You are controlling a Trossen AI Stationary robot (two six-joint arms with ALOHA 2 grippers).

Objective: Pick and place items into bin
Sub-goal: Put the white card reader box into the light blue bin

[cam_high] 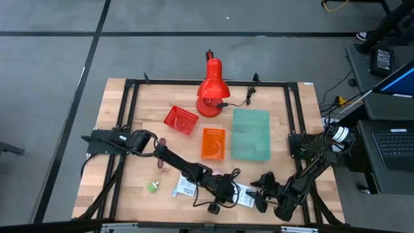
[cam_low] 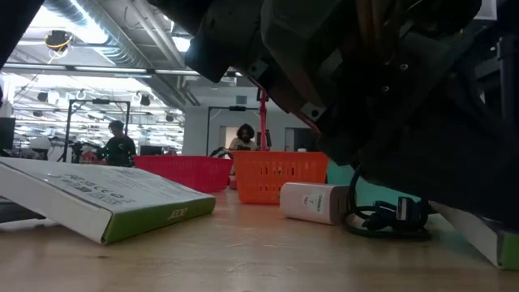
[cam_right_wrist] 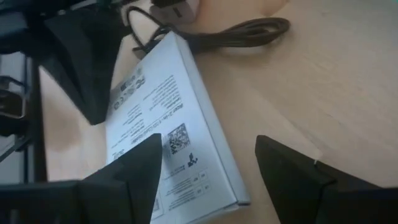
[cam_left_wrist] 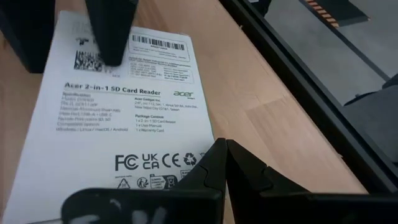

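A white printed packet [cam_left_wrist: 124,118], labelled as an SD card reader, lies near the table's front edge [cam_high: 244,196]. My left gripper [cam_left_wrist: 222,155] is shut, its tips low over the packet's long edge. My right gripper [cam_right_wrist: 208,143] is open; one finger [cam_right_wrist: 140,171] stands over the same packet [cam_right_wrist: 168,137], the other [cam_right_wrist: 292,174] over bare wood beside it. A second packet [cam_low: 97,199] lies tilted to the left [cam_high: 184,188]. A tiny green cube [cam_high: 153,187] sits farther left. A pale cube-shaped plug [cam_low: 312,201] and a dark cord [cam_right_wrist: 242,31] lie just beyond the packet. My left gripper's shut fingertips come slanting down at the packet's long edge [cam_left_wrist: 208,140]; I cannot tell whether they touch it. My right gripper's one finger hangs over the packet's printed face [cam_right_wrist: 177,140]; whether it touches the packet cannot be told.
An orange basket [cam_high: 213,143], a red basket [cam_high: 180,120] and a flat green bin [cam_high: 250,134] stand mid-table, with a red desk lamp [cam_high: 211,87] behind them. A black frame rail [cam_left_wrist: 311,93] runs along the table edge close to the left gripper.
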